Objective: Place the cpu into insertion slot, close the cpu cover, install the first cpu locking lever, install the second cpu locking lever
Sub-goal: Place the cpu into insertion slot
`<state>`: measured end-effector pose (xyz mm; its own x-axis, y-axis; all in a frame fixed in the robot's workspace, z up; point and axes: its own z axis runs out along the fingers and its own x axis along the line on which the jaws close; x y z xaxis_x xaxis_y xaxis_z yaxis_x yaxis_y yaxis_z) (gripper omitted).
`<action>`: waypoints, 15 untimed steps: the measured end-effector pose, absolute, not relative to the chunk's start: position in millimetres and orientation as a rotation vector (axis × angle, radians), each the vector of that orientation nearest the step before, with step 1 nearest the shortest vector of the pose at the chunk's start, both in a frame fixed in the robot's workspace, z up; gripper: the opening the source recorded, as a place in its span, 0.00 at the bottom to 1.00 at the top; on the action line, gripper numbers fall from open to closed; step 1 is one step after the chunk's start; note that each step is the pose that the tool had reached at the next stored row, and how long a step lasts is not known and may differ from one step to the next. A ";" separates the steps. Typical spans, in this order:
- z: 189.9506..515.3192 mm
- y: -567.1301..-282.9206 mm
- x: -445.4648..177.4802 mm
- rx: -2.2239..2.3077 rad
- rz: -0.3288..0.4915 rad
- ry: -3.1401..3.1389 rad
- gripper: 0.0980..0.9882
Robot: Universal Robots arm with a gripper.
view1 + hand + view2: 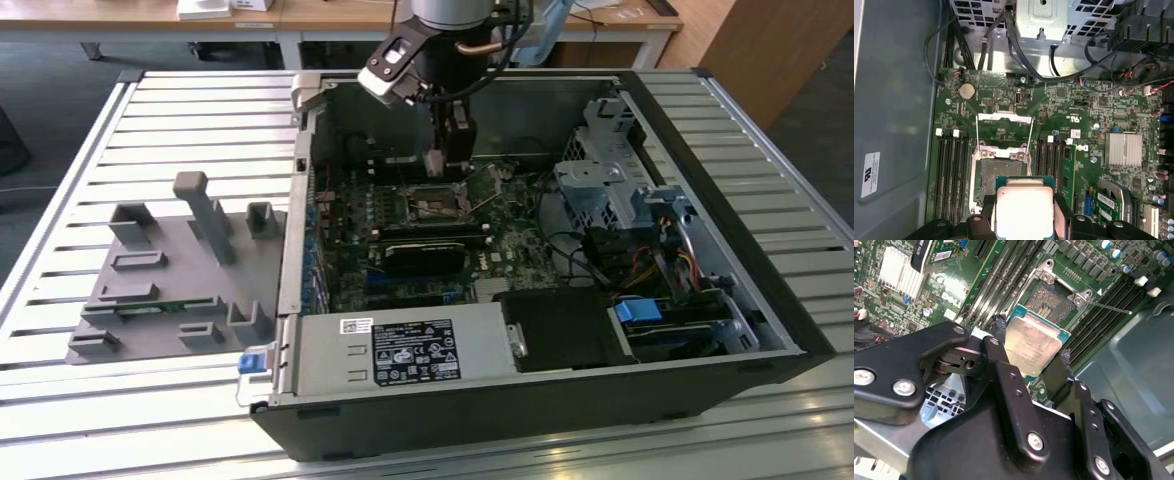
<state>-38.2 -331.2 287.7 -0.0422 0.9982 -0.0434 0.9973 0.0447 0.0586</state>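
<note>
Closest to the lens in the exterior view sat the silver-grey metal power supply box [387, 352], at the near edge of the open black computer case [534, 415]. Going from the exterior view's left, a grey plastic fixture plate with upright posts [174, 270] lay on the slatted white table [80, 130], just beside the case. Next came the green motherboard [400, 215], and over it the black two-finger gripper [451, 165] hung down from the arm.

In the second wrist view its fingers [999, 335] were set wide apart on the small flat square cpu with the dull silver metal top [1034, 347], gripping opposite edges. The cpu hovered just beside the square insertion slot with the dark centre and silvery rim [1051, 300], not seated as far as I could tell. In the first wrist view the thin silvery cpu cover frame [1004, 118] stood flipped open past the slot.

Off to the exterior view's right was the grey metal drive cage [594, 180].

My guess is the chip's light, stiff, slick on top and touchy underneath, so the edges are the place to hold it.
</note>
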 end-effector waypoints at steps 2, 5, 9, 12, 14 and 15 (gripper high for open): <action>286.0 -330.7 -38.2 2.123 0.019 2.217 0.50; 283.3 -329.3 -38.2 2.123 0.019 2.217 0.50; 279.1 -327.8 -38.2 2.123 0.019 2.217 0.50; 275.8 -327.4 -38.2 2.123 0.019 2.217 0.50; 273.6 -326.8 -38.2 2.123 0.019 2.217 0.50; 272.5 -326.6 -38.2 2.123 0.019 2.217 0.50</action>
